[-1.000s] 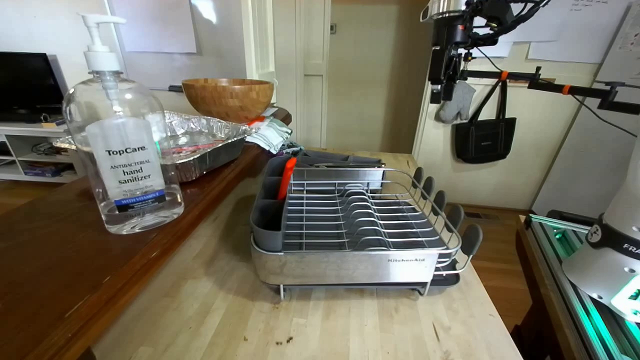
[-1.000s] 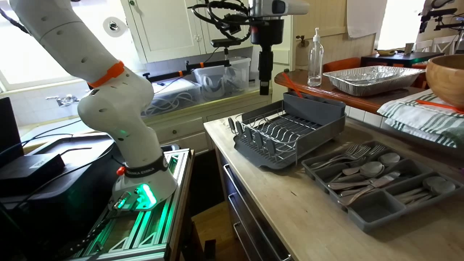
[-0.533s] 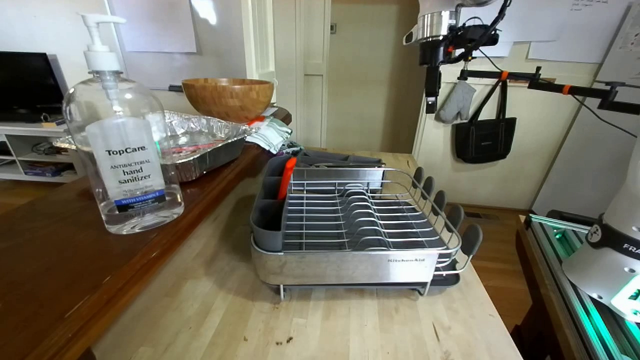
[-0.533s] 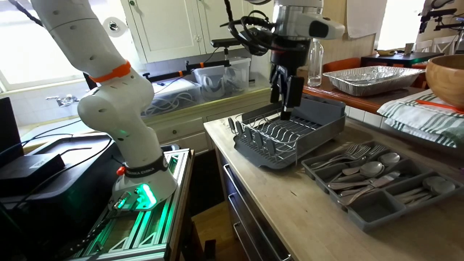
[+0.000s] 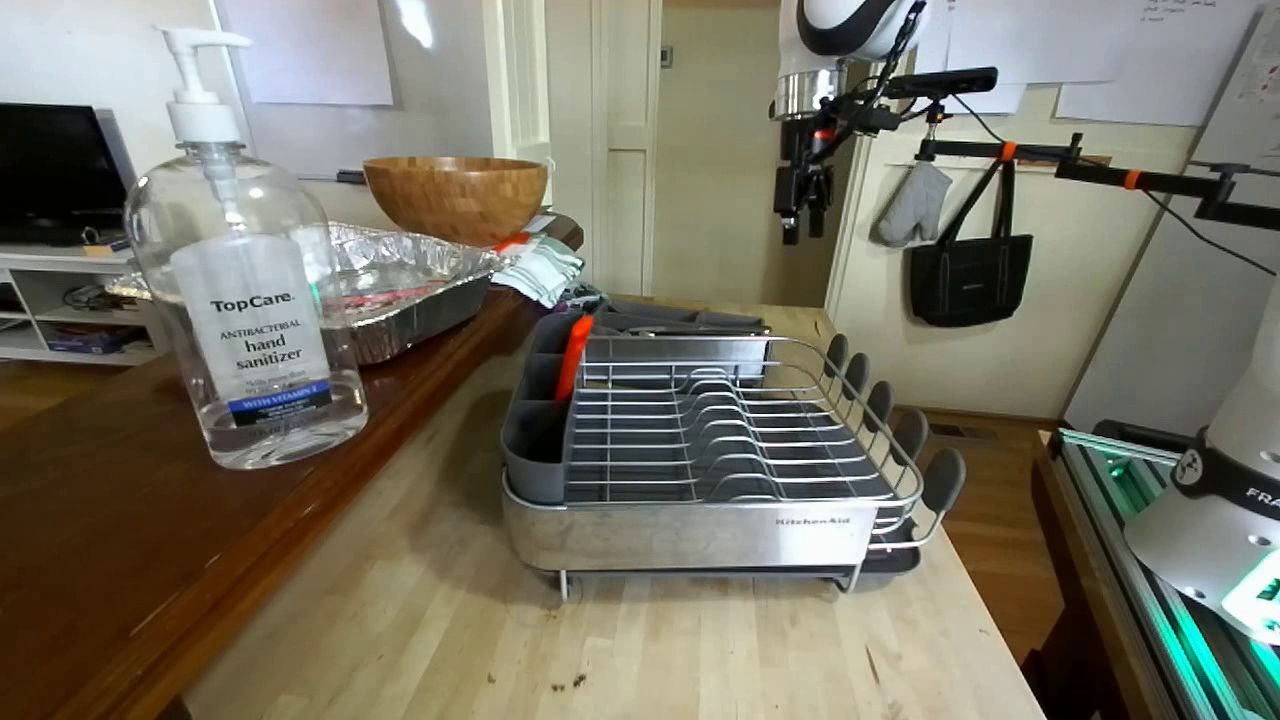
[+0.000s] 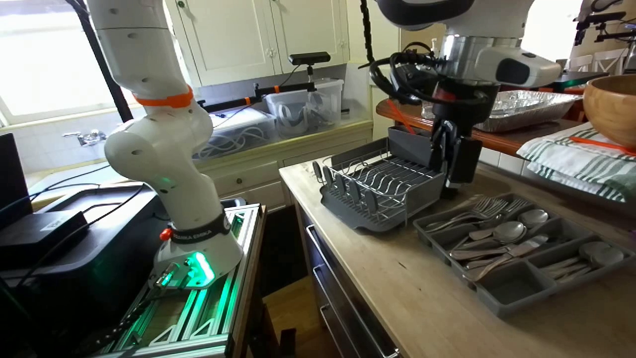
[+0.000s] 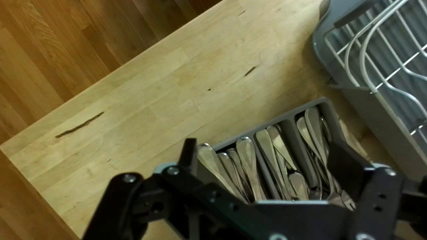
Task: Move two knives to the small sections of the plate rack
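In an exterior view, the gripper is hanging behind the plate rack. In an exterior view, the knives are lying in the cutlery tray. In the wrist view, the fingers are standing wide apart, empty; likely knife handles are lying below, mostly crosswise to the squeeze, nearer one finger.

Daylight from the window, blown out white from where I stand. Hard glare patch on the white board. Black bin lost in gloom; green light off the arm base tints the rails. Soft shadow on the table beside the plate rack. Wrist view: warmer, dimmer, floor darkening toward the top, jaws near black, slightly out of focus.
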